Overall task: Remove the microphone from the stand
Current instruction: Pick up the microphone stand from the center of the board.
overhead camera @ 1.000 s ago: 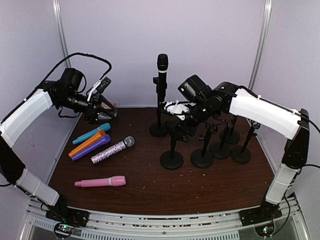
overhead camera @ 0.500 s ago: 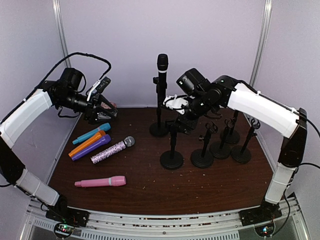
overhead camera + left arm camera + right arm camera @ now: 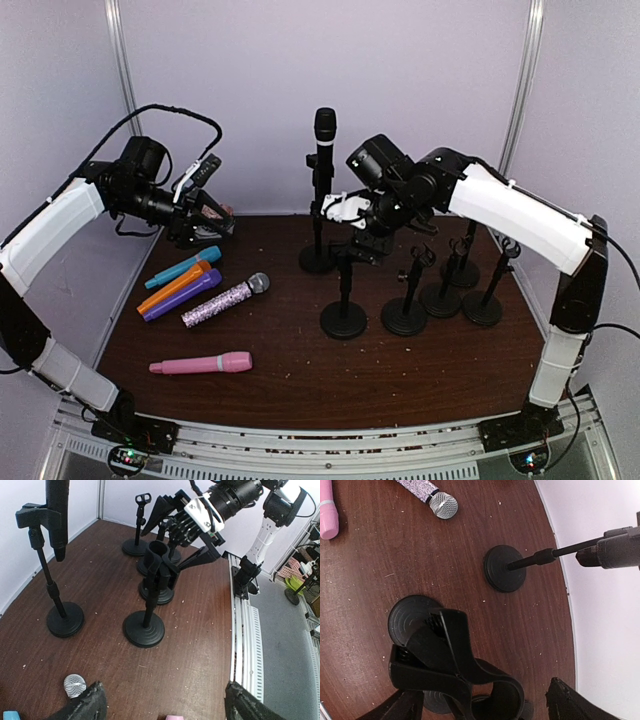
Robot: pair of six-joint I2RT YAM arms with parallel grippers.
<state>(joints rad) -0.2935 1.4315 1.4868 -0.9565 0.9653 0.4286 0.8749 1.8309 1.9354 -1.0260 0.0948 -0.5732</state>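
Right gripper (image 3: 362, 232): fingers apart, nothing held, poised over an empty stand (image 3: 344, 300), just beside the black microphone (image 3: 325, 135) clipped upright in its stand (image 3: 318, 245) at the back, probably lining up a grab. Left gripper (image 3: 205, 215): spread too, parked clear above the loose microphones (image 3: 225, 300).

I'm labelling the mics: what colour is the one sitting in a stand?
Black. The microphone shows best in the top external view.
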